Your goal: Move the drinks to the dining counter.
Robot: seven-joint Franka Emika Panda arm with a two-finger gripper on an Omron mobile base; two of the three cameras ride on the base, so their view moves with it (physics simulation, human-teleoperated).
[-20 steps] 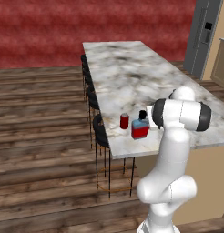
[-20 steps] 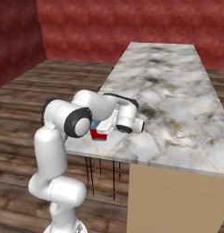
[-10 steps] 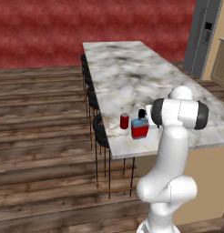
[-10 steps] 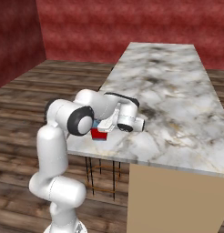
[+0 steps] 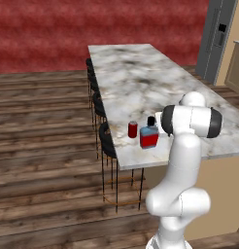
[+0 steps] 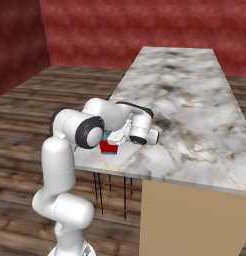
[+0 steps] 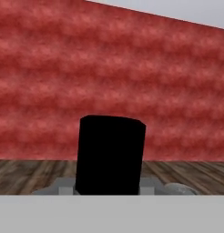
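Nothing much has shifted since the earlier frames: the blue bottle (image 5: 149,136) and the dark-red can (image 5: 133,129) stand where they stood, near the stool-side edge of the dining counter (image 5: 136,82), and the arm stays folded low over the marble top. In the right base view the gripper (image 6: 116,138) reaches sideways to the bottle (image 6: 109,145), which is partly hidden behind the gripper; the jaws are closed in around the bottle, though the fingertips themselves are too hidden to see clearly. From the hand view the black cap (image 7: 110,154) rises large and close in the middle, against the red wall (image 7: 109,82). Both drinks stand upright, long axis vertical, cap and grey top facing up, the can just beside the bottle on the side toward the bar stools (image 5: 106,138).
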